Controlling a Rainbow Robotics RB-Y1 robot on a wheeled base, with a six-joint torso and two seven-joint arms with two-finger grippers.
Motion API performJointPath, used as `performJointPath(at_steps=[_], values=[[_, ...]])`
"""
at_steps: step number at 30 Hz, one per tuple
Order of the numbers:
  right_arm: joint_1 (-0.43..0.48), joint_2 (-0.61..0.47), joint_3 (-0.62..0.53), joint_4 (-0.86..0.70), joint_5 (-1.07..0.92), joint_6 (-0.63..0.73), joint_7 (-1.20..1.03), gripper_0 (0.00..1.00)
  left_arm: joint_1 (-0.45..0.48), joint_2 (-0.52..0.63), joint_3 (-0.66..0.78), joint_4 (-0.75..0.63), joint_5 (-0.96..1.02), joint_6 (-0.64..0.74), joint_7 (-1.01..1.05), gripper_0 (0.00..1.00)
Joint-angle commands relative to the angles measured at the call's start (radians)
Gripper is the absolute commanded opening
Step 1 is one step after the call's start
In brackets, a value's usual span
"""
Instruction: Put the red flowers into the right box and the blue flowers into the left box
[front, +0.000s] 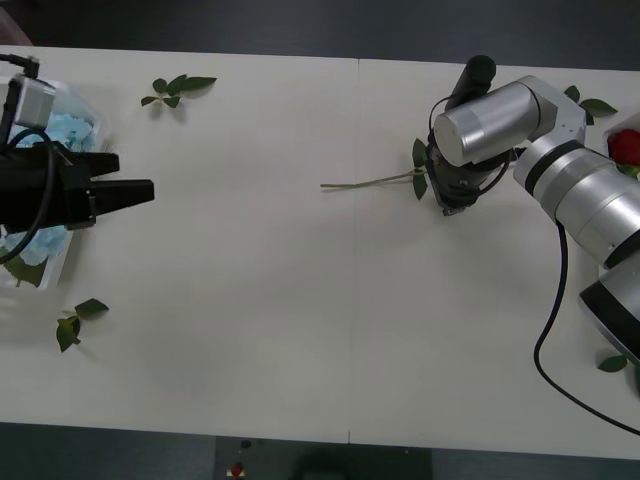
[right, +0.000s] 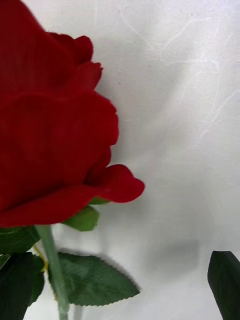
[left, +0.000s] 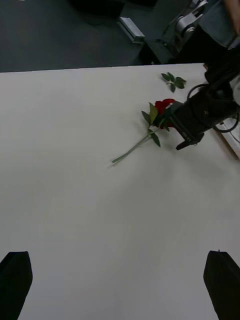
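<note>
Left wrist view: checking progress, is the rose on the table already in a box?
No, the rose lies on the bare table.

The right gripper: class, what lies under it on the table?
Under the right gripper lies a red rose, its stem trailing out across the table. From the front the wrist covers the bloom, so whether the fingers touch it cannot be seen.
</note>
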Motion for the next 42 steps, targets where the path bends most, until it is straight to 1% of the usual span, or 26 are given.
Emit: performJointPath(at_steps=[1,2,3,4,5,6,8,11,16,21,26,30,33,39,42], values=[[-0.023,0.025,-0.005,0.004,0.002,-0.004,0.046,0.91,-0.125,0.023,-0.095,-0.033,-0.009,-0.01,0.031,1.0],[-0.023,0.025,-0.001,0.002,0.002,-0.004,0.046,0.68,-0.146,0.022,-0.123,-0.035,-0.009,-0.016,0.031,1.0],[-0.023,0.025,0.002,0.002,0.002,-0.004,0.046,0.35,-0.163,0.018,-0.147,-0.037,-0.009,-0.024,0.031,1.0],[-0.023,0.025,0.006,0.004,0.002,-0.004,0.046,0.15,-0.182,0.011,-0.178,-0.038,-0.009,-0.033,0.031,1.0],[-0.023,0.025,0.008,0.002,0.002,-0.004,0.046,0.03,-0.195,0.003,-0.196,-0.04,-0.009,-0.039,0.03,1.0],[-0.023,0.025,0.008,0.002,0.002,-0.004,0.046,0.0,-0.202,-0.003,-0.208,-0.041,-0.009,-0.04,0.03,1.0],[-0.023,0.024,0.008,0.002,-0.001,-0.003,0.046,0.0,-0.221,-0.032,-0.239,-0.047,-0.011,-0.039,0.027,1.0],[-0.023,0.025,0.009,0.002,-0.004,-0.003,0.046,0.0,-0.22,-0.067,-0.261,-0.072,-0.012,-0.028,0.022,1.0],[-0.023,0.024,0.009,0.002,-0.004,-0.003,0.048,0.0,-0.217,-0.095,-0.261,-0.099,-0.011,0.033,0.022,1.0],[-0.024,0.024,0.008,-0.008,0.004,0.022,0.054,0.0,-0.206,-0.127,-0.261,-0.115,-0.011,0.046,0.019,1.0],[-0.024,0.001,-0.014,-0.09,0.005,0.118,0.058,0.0,-0.206,-0.163,-0.258,-0.115,-0.012,0.056,0.007,1.0],[-0.024,-0.024,-0.043,-0.166,-0.01,0.209,0.062,0.0,-0.208,-0.17,-0.256,-0.122,-0.012,0.056,-0.011,1.0],[-0.024,-0.035,-0.058,-0.208,-0.018,0.25,0.065,0.0,-0.206,-0.167,-0.248,-0.13,-0.012,0.062,-0.021,1.0],[-0.023,-0.061,-0.075,-0.303,-0.022,0.329,0.069,0.0,-0.206,-0.167,-0.185,-0.129,-0.017,0.162,-0.03,1.0],[-0.023,-0.095,-0.098,-0.38,-0.025,0.398,0.083,0.0,-0.206,-0.164,-0.179,-0.127,-0.019,0.177,-0.031,1.0]])
